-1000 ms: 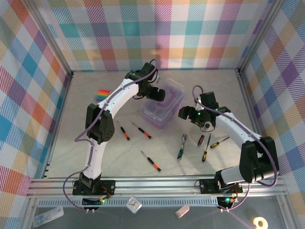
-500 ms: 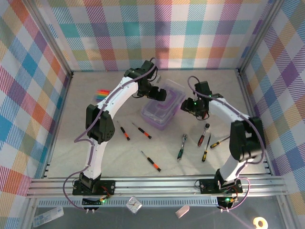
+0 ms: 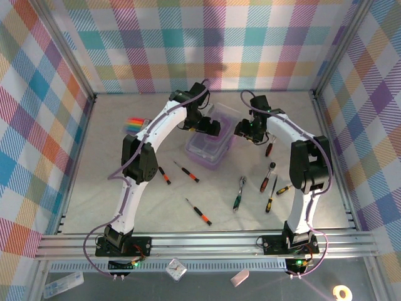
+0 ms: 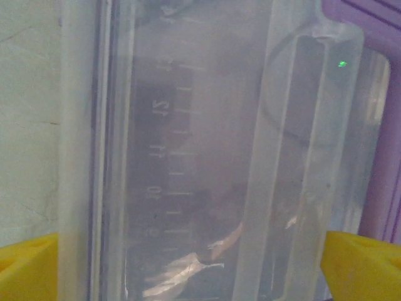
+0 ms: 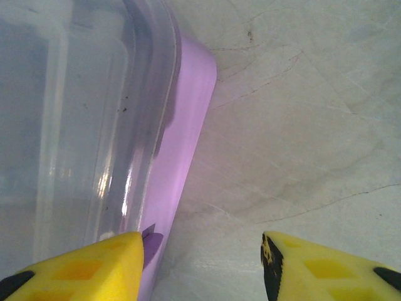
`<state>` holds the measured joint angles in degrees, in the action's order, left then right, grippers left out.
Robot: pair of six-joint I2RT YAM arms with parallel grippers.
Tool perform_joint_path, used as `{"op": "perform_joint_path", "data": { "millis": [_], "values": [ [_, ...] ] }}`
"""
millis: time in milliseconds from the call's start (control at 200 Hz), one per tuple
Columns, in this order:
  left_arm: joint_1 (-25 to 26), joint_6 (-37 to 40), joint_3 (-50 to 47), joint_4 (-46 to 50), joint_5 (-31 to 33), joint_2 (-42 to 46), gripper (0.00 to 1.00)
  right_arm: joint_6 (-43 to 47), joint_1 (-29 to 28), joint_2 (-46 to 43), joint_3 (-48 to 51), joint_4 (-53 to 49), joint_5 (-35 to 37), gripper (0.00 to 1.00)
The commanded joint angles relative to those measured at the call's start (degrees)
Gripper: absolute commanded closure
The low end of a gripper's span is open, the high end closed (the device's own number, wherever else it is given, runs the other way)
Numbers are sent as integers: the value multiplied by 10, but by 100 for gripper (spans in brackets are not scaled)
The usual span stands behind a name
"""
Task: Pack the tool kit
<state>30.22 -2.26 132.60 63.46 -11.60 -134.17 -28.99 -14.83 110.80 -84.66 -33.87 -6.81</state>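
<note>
The right end effector [image 5: 200, 263] stands with its yellow fingertips [image 5: 75, 263] parted and pinching nothing. One tip hangs over the clear lid [image 4: 188, 125] of the tool kit box [image 3: 210, 147], and the box's purple rim and bare bench [image 5: 301, 125] lie in the gap. A second ago it hovered over the loose tools nearer the arm bases; since then it has swung away from them, empty, to the box's right edge. To my eye it is going for the lid or the box itself before any tool goes in, so packing proper has not started. Across the box from it, the left end effector [image 4: 195, 264] has barely moved. Its tips are spread wide astride the lid, though I cannot tell if they touch the sides. Through the cloudy plastic beneath it runs a graduated scale [image 4: 172, 150] lying sideways, where 12, 11 and 10 can be read; no brand is legible. Back toward the bases from both, the screwdrivers [image 3: 198, 211] and a chrome wrench [image 3: 239, 192] lie scattered on the bench.
</note>
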Motion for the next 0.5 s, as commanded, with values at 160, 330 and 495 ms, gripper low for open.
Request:
{"op": "perform_joint_path", "data": {
  "millis": [160, 330, 495],
  "values": [
    [6, -42, -81, -14, -14, 34, 26, 30, 13, 20, -52, -3, -84, 40],
    [6, -110, -160, -73, 13, 78, 41, 5, 73, -34, 42, 96, -264, 31],
    [5, -128, -207, -106, 25, 99, 42, -85, 102, -125, 253, 353, -404, 29]
  ]
}}
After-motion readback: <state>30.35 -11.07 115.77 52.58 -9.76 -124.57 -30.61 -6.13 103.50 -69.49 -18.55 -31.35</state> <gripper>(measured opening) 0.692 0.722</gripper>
